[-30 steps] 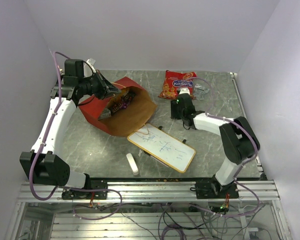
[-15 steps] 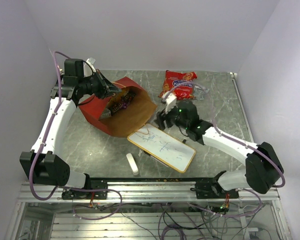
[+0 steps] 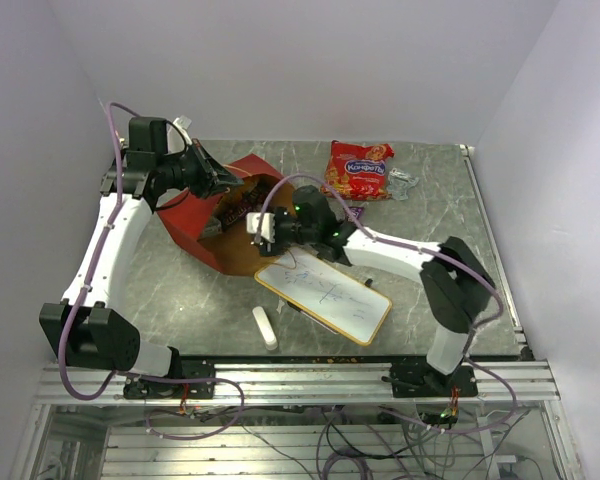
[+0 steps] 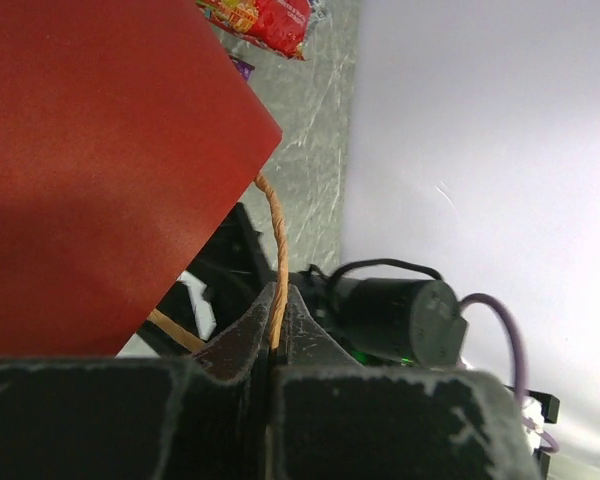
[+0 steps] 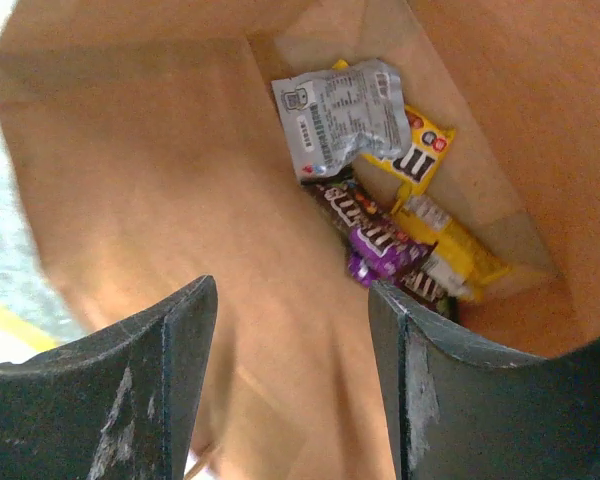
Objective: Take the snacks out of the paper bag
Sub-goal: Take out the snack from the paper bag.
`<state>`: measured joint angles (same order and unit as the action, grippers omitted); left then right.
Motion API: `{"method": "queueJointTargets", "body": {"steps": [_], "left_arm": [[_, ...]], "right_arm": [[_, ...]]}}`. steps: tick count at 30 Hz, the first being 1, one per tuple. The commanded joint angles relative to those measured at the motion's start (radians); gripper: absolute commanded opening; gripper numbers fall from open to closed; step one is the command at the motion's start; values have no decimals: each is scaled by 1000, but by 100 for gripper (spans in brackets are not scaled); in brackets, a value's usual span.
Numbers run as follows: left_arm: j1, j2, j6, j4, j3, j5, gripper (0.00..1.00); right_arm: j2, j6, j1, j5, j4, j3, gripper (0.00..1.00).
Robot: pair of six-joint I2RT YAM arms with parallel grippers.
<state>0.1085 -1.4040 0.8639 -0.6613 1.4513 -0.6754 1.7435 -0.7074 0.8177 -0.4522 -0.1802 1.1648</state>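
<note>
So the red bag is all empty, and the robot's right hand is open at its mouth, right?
Not empty. The right wrist view shows candy packs and a silvery wrapper inside the paper bag. The right gripper is indeed open at its mouth.

From above, the right gripper (image 3: 252, 226) covers much of the brown mouth of the tall red paper bag (image 3: 185, 222), the candy packs (image 3: 240, 212) inside are too small to tell apart, and scribbles on the white rectangular whiteboard (image 3: 325, 293) are illegible.
</note>
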Motion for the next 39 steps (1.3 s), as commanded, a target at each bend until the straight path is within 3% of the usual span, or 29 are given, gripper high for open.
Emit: {"method": "queueJointTargets", "body": {"steps": [1, 11, 23, 31, 34, 39], "left_arm": [[8, -9, -24, -55, 68, -26, 7], [8, -27, -50, -119, 103, -26, 7], [10, -39, -52, -128, 113, -32, 7], [12, -35, -63, -162, 107, -20, 7], [11, -32, -68, -176, 109, -12, 7], [12, -23, -60, -175, 97, -5, 7]], "right_arm": [[148, -275, 20, -18, 2, 128, 61], [442, -459, 29, 131, 40, 382, 62], [628, -552, 31, 281, 31, 534, 63], [706, -565, 28, 271, -26, 588, 61], [729, -553, 25, 270, -48, 611, 56], [740, -542, 13, 262, -70, 639, 36]]}}
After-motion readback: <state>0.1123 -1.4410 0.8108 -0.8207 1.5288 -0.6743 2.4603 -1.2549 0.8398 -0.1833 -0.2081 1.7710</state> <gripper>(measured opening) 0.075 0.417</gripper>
